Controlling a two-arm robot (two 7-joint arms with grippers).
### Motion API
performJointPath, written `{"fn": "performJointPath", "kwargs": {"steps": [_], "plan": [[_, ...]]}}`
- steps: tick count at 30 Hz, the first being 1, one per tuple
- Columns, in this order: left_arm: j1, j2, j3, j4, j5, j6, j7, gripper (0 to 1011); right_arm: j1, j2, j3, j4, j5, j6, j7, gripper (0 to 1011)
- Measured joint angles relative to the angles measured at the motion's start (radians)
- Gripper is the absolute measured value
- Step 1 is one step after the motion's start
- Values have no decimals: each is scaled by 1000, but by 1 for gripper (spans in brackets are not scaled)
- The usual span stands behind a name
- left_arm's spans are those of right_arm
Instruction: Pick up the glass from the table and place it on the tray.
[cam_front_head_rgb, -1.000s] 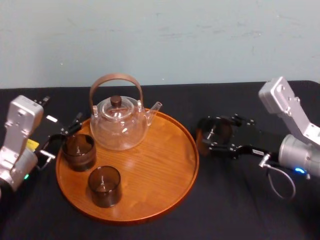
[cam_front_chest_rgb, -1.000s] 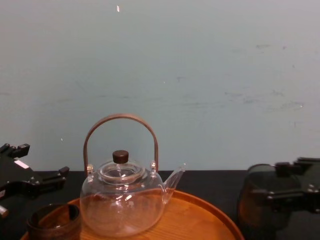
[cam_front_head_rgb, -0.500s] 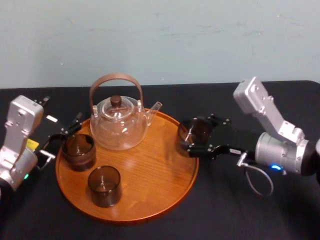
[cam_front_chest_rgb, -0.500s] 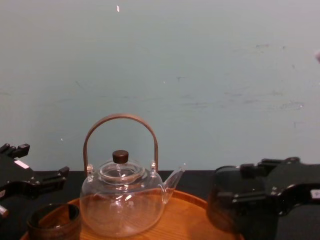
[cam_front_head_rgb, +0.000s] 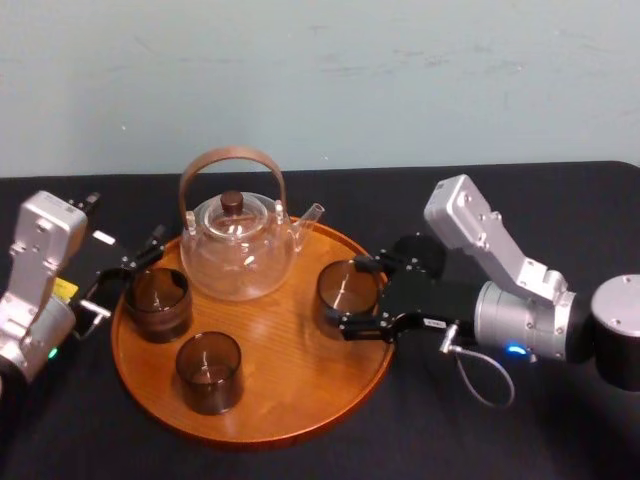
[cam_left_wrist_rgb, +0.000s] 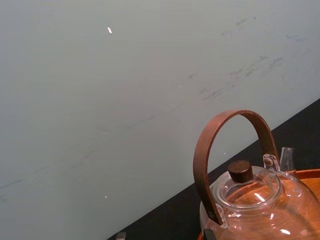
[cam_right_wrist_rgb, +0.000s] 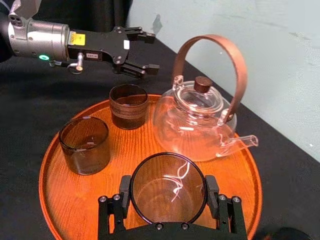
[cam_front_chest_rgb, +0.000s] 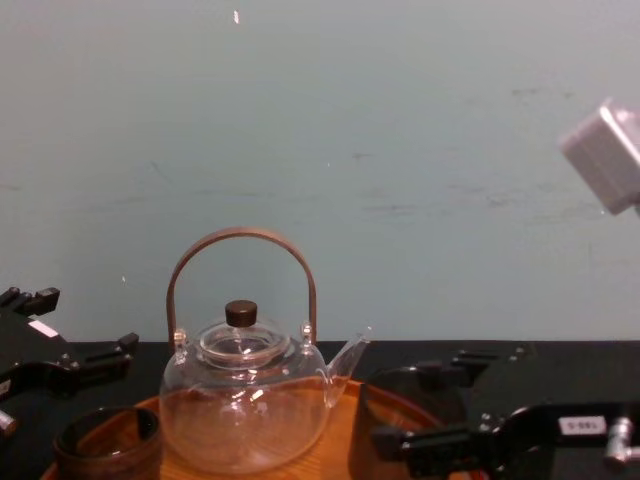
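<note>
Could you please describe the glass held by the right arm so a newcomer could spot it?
Start at the round wooden tray. The glass is at its right side, beside the teapot's spout. Unlike the two glasses at left, the right tool grips it.

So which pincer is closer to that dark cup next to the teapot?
Left. The left pincer sits open just beside the cup, at the tray's left edge. The right pincer is across the tray, gripping a glass at its right side.
</note>
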Motion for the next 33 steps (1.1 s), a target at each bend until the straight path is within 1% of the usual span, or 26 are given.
{"fn": "performJointPath", "kwargs": {"steps": [11,21,33], "plan": [[0,0,0,0,0,0,0,1001,20,-30,-40,45,-9,-23,11,903],[0,0,0,0,0,0,0,1001,17,-40,-69,62,-22,-34,23,903],[0,0,0,0,0,0,0,1001,13,-49,-82,85,-29,-42,28,903]]}}
